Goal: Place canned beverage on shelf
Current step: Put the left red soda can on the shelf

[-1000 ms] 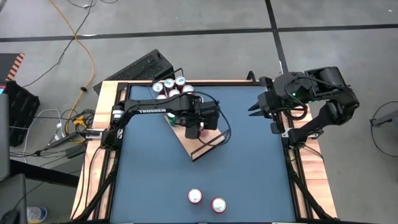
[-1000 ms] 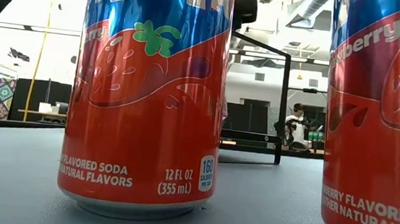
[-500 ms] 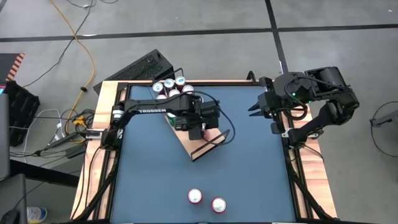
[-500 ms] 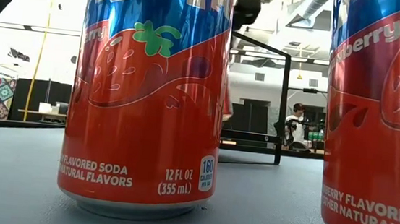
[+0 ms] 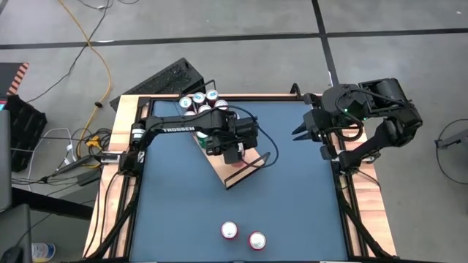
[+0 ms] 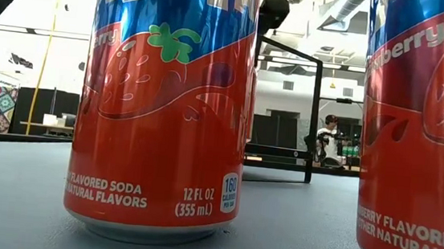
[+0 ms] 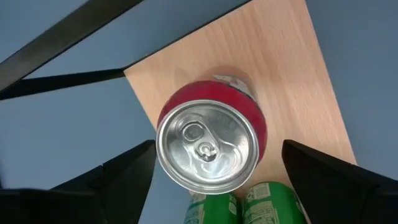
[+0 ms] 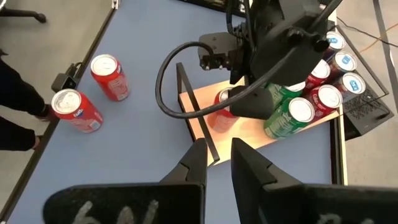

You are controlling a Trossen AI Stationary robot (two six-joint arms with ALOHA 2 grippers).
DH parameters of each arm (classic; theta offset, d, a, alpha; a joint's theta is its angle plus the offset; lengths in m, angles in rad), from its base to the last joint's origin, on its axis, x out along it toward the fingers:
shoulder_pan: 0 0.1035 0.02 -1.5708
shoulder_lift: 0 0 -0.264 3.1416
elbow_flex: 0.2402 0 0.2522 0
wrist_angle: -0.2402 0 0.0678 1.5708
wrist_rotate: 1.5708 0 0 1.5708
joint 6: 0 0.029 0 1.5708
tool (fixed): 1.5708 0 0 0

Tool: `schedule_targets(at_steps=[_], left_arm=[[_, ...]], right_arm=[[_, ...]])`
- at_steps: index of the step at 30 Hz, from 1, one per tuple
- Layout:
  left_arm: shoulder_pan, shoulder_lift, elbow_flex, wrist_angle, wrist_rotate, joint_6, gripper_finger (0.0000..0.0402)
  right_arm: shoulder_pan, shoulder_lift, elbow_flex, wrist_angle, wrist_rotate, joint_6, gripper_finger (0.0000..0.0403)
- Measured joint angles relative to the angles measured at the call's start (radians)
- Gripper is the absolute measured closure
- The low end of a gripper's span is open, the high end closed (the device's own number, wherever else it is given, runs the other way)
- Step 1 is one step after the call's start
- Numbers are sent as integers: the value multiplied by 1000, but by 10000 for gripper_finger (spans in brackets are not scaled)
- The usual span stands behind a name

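In the left wrist view, a red aluminium can with a silver top point(image 7: 208, 144) stands upright on the flat light-wood shelf board with thin black rails point(image 7: 292, 81), in the centre of the frame. The left gripper point(image 7: 214, 171) is above it with its fingers spread wide, one dark finger on each side of the can with a gap, so the can is released and not grasped.

The risk now is the retreat. If the left arm moves sideways instead of straight up, a finger can touch the can and tip it or push it toward the board's edge. Two green cans point(image 7: 239, 208) stand just beside it at the lower edge of the frame, so a knock can also disturb them.

The right gripper point(image 5: 298, 130) waits at the upper right of the high view, fingers nearly closed and holding nothing.
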Motion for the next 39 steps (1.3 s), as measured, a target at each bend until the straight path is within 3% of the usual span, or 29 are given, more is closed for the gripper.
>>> schedule_targets(at_steps=[5,10,15,19,24,27,34,39], left_arm=[[-6,0,0,2,-65,-11,61],[-40,-55,6,92,-234,-150,61],[-79,-155,42,111,-328,-315,61],[-128,-240,47,55,-553,-467,61],[-215,-338,48,-21,-796,-789,61],[-269,-390,48,-53,-800,-1028,61],[-371,-504,48,-64,-684,-1570,61],[-426,-528,48,-97,-626,-1720,61]], right_arm=[[0,0,0,0,0,-2,344],[-1,0,0,5,1,-6,344],[-21,1,0,18,2,-40,344],[-61,22,-5,60,2,-55,344],[-124,71,-51,167,-11,-176,344],[-159,112,-93,264,-76,-258,339],[-193,278,-104,410,-161,-383,288],[-190,409,-104,437,-164,-432,232]])
